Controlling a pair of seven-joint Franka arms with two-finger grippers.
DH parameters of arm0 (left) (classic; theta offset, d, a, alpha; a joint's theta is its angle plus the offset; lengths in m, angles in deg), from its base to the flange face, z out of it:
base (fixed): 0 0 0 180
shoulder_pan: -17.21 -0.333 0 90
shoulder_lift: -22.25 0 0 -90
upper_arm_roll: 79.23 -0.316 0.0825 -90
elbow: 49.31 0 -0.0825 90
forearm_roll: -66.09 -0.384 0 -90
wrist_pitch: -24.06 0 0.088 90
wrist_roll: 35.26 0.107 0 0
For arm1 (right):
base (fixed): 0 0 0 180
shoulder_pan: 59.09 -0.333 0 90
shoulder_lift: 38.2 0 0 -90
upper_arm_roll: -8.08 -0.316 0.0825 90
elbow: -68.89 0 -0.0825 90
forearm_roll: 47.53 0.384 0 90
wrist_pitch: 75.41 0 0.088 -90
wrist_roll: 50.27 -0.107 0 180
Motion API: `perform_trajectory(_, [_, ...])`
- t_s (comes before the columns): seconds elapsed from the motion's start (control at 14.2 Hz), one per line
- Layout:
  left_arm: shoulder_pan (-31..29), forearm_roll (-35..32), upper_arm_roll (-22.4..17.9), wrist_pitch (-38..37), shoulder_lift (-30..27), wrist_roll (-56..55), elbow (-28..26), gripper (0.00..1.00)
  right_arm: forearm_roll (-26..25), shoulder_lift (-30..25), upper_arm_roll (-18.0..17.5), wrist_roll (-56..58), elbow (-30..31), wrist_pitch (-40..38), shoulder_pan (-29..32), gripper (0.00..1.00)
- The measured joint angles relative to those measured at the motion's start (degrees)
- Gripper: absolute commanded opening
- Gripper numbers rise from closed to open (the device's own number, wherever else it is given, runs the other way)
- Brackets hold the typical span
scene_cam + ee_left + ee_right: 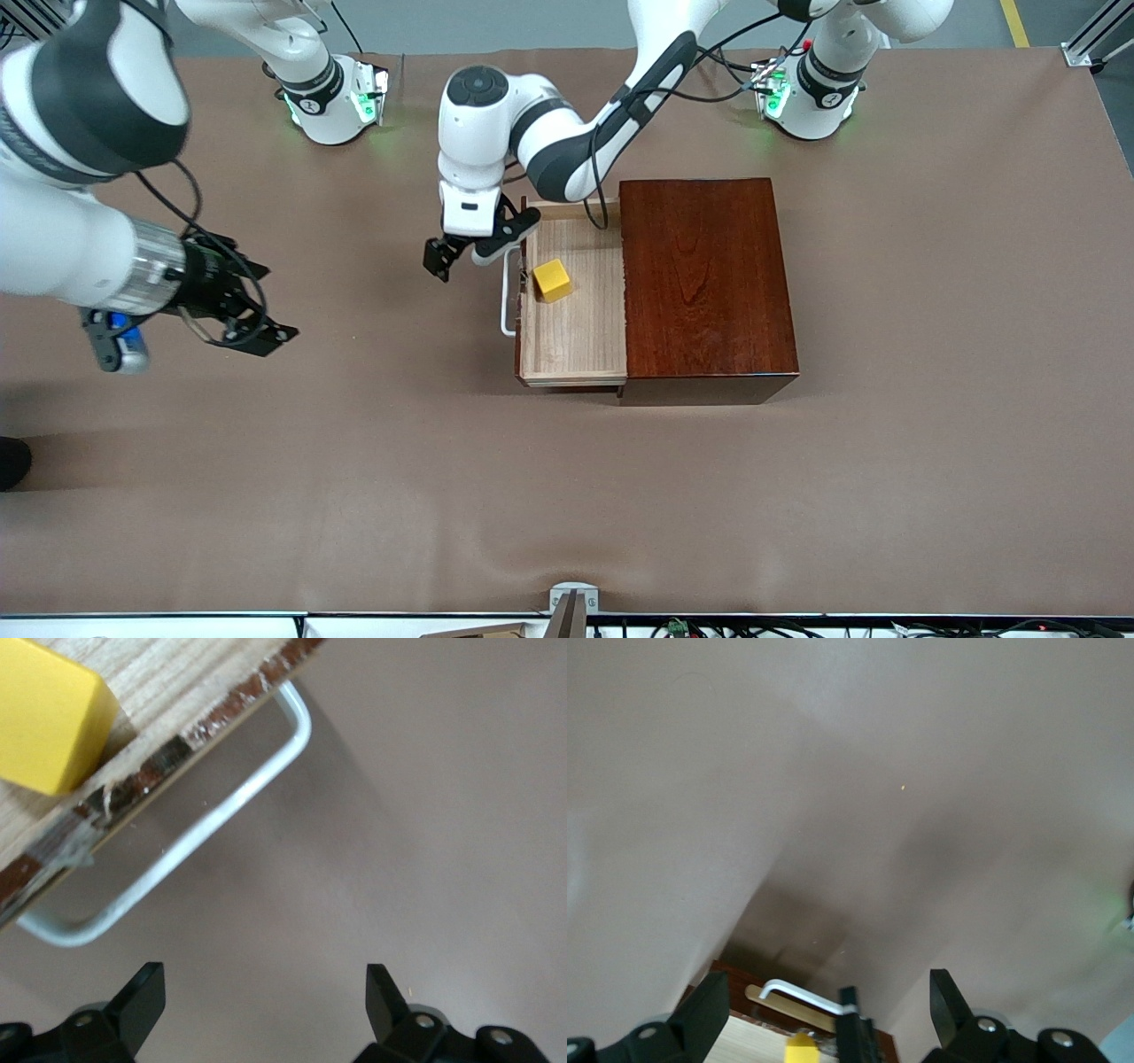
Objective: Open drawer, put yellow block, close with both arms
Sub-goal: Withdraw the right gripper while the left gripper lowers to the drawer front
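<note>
The dark reddish-brown box (709, 283) stands mid-table with its pale-wood drawer (576, 341) pulled out toward the right arm's end. The yellow block (553, 280) lies in the drawer near its front panel, and shows in the left wrist view (49, 718) and the right wrist view (802, 1048). The white handle (508, 299) shows in both wrist views too (177, 850) (799, 994). My left gripper (471, 251) is open and empty (263, 985), just outside the handle, over the table. My right gripper (268, 306) is open and empty (828, 997), over the table toward the right arm's end, well away from the drawer.
Brown cloth (567, 496) covers the whole table. The left arm's forearm (567, 151) reaches over the edge of the drawer farther from the front camera. A small mount (572, 602) sits at the table edge nearest the front camera.
</note>
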Motion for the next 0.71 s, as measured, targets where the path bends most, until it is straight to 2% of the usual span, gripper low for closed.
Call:
perform_trajectory(0.21, [1.5,0.0,-2.6,0.2,2.0,-3.4,0.7,1.0,0.0,-1.1,0.0,11.2,-0.2,-2.6,3.4,1.0])
perform_trajectory(0.49, [1.5,0.0,-2.8,-2.2,2.4,-5.8,0.7,1.0,-0.3,-3.0,0.0,24.7,-0.3,-4.8,8.0,1.0])
perform_trajectory(0.71, [1.5,0.0,-2.8,-2.7,2.7,-6.1,1.2,1.0,-2.9,-4.5,0.0,36.3,-0.3,-7.7,9.6,1.0])
